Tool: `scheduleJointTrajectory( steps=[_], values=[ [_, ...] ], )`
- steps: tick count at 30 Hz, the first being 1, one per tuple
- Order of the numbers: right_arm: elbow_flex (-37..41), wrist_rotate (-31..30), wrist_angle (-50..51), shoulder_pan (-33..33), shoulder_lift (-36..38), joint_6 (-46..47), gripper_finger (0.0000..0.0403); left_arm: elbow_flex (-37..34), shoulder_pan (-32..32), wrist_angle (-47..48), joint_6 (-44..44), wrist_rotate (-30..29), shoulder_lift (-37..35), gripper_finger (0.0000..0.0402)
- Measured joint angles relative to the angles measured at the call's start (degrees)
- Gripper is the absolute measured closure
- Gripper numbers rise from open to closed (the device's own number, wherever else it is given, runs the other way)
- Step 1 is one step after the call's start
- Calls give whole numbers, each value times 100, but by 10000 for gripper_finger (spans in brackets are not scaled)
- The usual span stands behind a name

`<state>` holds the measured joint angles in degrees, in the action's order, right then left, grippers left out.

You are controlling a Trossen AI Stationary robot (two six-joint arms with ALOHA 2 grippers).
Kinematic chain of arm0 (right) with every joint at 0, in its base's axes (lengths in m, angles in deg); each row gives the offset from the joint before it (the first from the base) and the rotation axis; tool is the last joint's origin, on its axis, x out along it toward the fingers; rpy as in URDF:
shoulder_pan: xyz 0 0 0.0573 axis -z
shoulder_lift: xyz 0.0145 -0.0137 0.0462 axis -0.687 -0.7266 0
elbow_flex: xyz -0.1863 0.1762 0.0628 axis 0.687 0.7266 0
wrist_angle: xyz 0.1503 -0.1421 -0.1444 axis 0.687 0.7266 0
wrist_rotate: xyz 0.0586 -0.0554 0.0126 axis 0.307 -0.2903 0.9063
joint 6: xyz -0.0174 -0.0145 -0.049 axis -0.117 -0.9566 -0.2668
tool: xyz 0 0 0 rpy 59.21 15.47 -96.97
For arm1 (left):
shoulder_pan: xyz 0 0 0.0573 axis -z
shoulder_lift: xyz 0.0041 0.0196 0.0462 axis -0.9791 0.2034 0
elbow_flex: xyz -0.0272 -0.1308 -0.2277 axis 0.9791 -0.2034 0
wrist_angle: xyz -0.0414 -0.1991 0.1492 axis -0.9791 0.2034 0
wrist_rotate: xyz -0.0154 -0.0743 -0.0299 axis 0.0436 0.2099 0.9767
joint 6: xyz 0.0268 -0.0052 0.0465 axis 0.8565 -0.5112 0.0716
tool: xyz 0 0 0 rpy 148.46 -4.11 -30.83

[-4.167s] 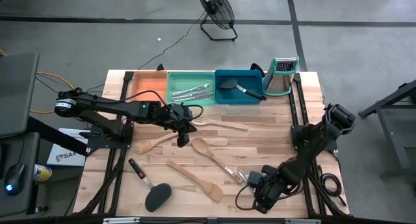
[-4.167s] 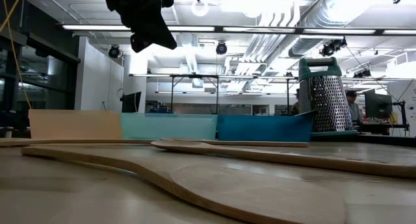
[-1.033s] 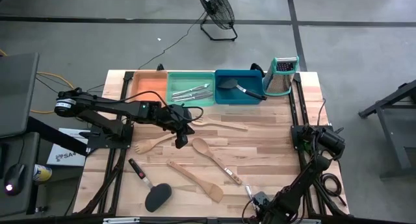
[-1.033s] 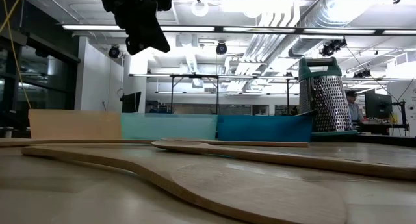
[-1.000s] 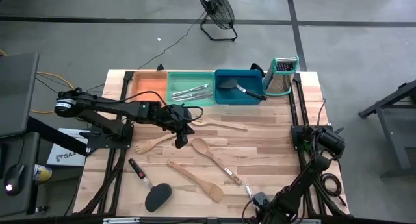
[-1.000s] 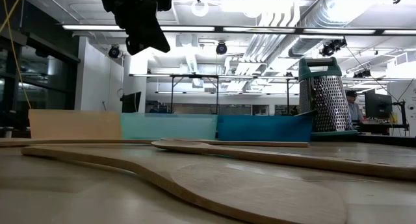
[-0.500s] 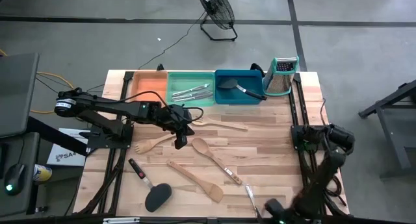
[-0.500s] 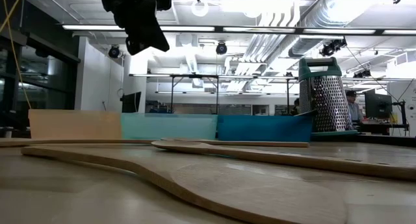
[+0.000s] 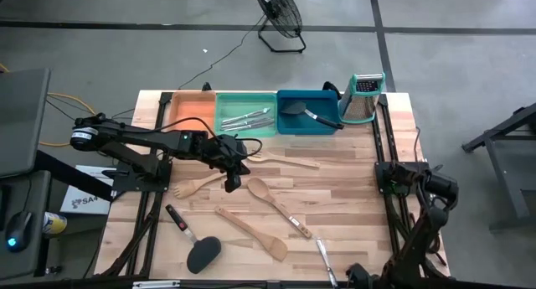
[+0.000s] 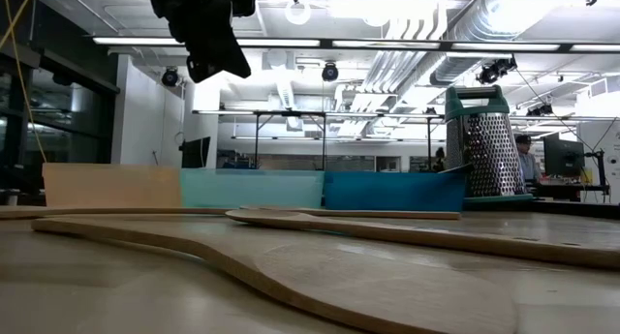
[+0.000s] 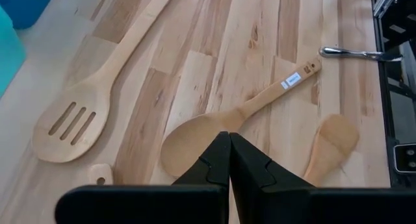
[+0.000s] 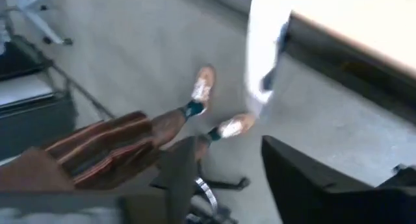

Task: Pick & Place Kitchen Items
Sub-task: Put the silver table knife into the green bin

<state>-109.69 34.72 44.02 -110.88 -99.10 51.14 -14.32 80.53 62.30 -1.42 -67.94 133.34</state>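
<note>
Clenched tight on nothing, the left gripper [image 11: 229, 160] hangs over the middle-left of the table [image 9: 352, 176], fingertips pressed together. The right gripper's [image 12: 224, 162] fingers stand apart and grasp nothing; that arm is swung off the table's six o'clock edge, its wrist camera looking at the floor and what seems to be a seated person's legs [image 12: 117, 146], though the view is blurred.

Going from six o'clock outward: a black turner [image 9: 199, 249] lies at about seven o'clock, a slim metal utensil [image 9: 324, 260] at five, a wooden spatula [image 9: 251, 233] between them. Nearer the centre sit a wooden spoon [image 9: 275, 203] and a wooden fork [image 9: 198, 185], both just beside the left gripper; a slotted wooden spoon [image 11: 84, 107] lies toward twelve. At the twelve o'clock edge stand the orange tray [image 9: 191, 106], the green tray [image 9: 246, 115] with metal cutlery in it, and the blue tray [image 9: 306, 121] with a black turner in it, plus the box grater [image 9: 363, 98] at one.

Sorting looks partly done. The step in hand is likely a fresh pick by the right arm: it is parting its fingers and would still need to close them on something. The spoon is pale, smooth wood with a small label on its handle, lying flat.
</note>
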Motion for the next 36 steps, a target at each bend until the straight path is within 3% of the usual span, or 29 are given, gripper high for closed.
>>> scheduleJointTrajectory(
  steps=[3, 6, 21, 36],
  values=[
    [100, -6, -24, -16, -149, 27, 183, 0, 0, 17, -16, 110, 0, 402],
    [186, -217, -63, -42, -179, 0, 165, 0, 0, 66, -24, 171, 0, 402],
    [785, -424, -1036, -122, -168, -260, 172, 0, 0, 80, -176, 183, 2, 402],
    [834, 417, -1224, 142, -190, 60, 172, 0, 0, 80, -410, 136, 2, 402]
  ],
)
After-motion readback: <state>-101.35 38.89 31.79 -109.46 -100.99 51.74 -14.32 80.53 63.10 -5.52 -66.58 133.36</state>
